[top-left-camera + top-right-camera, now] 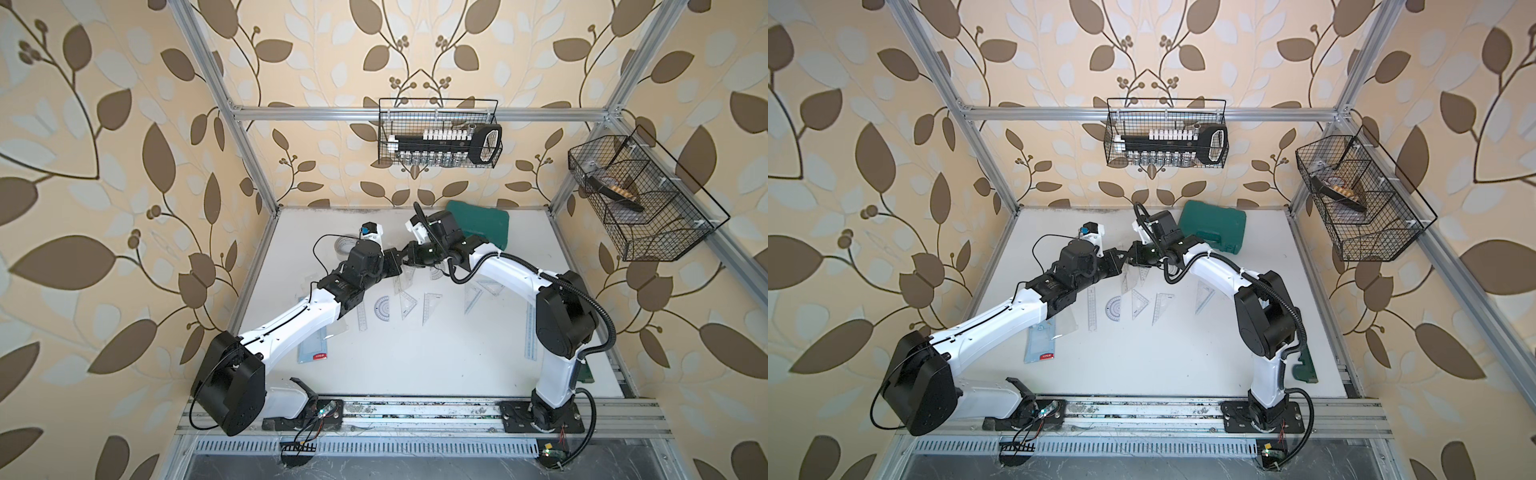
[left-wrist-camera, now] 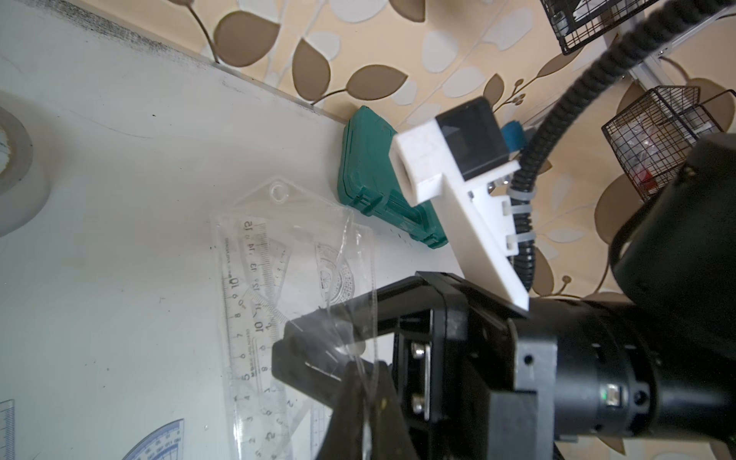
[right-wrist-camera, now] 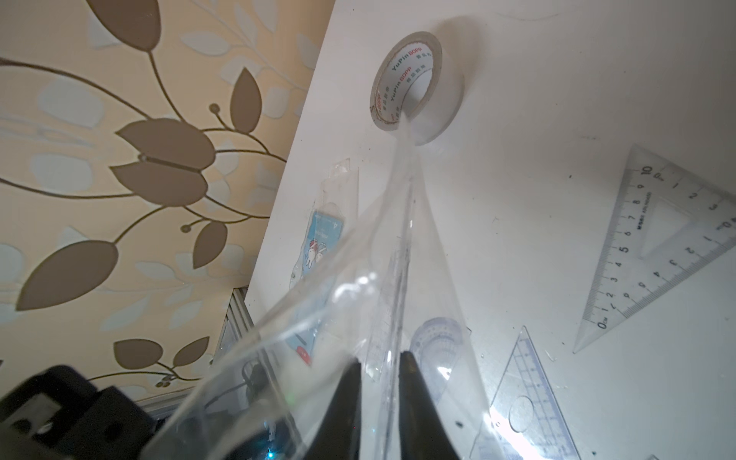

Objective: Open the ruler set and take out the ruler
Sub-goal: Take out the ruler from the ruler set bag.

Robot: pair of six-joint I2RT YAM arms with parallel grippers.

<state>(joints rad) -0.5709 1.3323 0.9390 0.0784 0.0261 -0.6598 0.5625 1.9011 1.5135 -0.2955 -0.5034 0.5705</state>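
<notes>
The left gripper [image 2: 364,414] is pinching the clear pouch [image 2: 346,255] tightly; the right gripper [image 3: 380,378], jaws narrow, is closing on its clear film.

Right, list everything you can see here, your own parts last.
clear pouch: one, transparent, rulers inside, held in the left gripper
loose rulers: a few, clear, flat on mid-table
set squares: several, clear, mid-table
protractor: at least one, clear with blue marks, mid-table
blue packet: one, blue with red label, front left
tape roll: one, whitish, back left
case: one, green, back of table
wire baskets: two, black, back and right walls
table: one, white
left gripper: black, shut on pouch
right gripper: black, closing on pouch
</notes>
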